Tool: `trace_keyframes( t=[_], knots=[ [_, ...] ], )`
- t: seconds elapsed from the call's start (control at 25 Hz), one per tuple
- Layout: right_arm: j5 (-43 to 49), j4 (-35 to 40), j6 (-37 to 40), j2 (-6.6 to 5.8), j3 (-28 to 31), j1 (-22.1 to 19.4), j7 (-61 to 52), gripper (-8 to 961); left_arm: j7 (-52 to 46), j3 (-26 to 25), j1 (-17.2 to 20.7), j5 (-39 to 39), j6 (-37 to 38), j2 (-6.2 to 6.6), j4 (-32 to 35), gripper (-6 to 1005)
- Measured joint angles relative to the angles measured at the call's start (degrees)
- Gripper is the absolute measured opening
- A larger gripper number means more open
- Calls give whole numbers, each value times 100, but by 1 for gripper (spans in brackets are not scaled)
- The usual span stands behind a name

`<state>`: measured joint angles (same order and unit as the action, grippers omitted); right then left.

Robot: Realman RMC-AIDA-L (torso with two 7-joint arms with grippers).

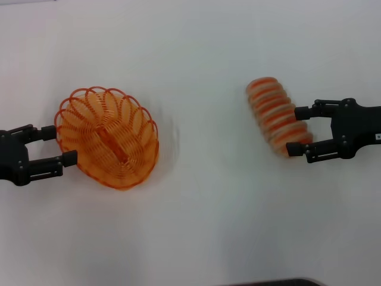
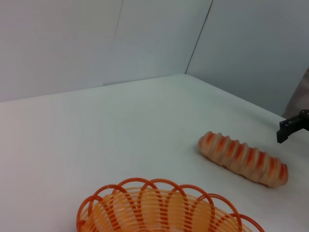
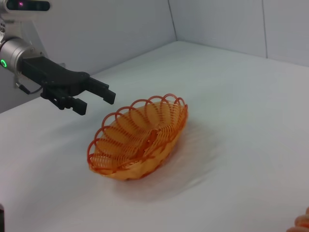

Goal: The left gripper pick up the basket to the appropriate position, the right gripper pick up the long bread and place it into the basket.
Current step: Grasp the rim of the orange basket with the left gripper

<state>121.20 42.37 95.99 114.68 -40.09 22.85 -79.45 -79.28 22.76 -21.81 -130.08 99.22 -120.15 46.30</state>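
Two black two-fingered claws are seen: the left gripper (image 1: 55, 146) and the right gripper (image 1: 296, 130). A small white label is carried by the right one. A silver-grey wrist with a green light is shown behind the left.

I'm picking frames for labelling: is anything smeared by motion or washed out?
Head view: the bread is smeared, with ghosted stripes beside the right hand; the basket is slightly blurred. Left wrist view: bread and basket are sharp. Right wrist view: basket and left hand are crisp over a soft shadow.

This looks like a lab or robot test cell rather than a home. A plain white table (image 1: 196, 226) fills the head view, and the wrist views show bare white wall panels (image 2: 72, 43) boxing it in, meeting at a corner behind the table.
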Motion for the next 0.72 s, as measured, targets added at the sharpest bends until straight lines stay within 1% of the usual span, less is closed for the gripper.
trace_keyframes(
  t=[0.4,0.48,0.6,0.72],
  knots=[
    [0,0,11,1,-3,17,-3,945,-86,0,-48,0,-53,0,-15,828],
    [0,0,9,8,-1,13,-7,945,-244,0,-107,6,-62,4,3,828],
    [0,0,8,15,6,12,-19,945,-606,0,-234,40,-141,41,37,828],
    [0,0,25,16,10,28,-57,945,-961,0,-339,163,-384,49,169,828]
  ],
)
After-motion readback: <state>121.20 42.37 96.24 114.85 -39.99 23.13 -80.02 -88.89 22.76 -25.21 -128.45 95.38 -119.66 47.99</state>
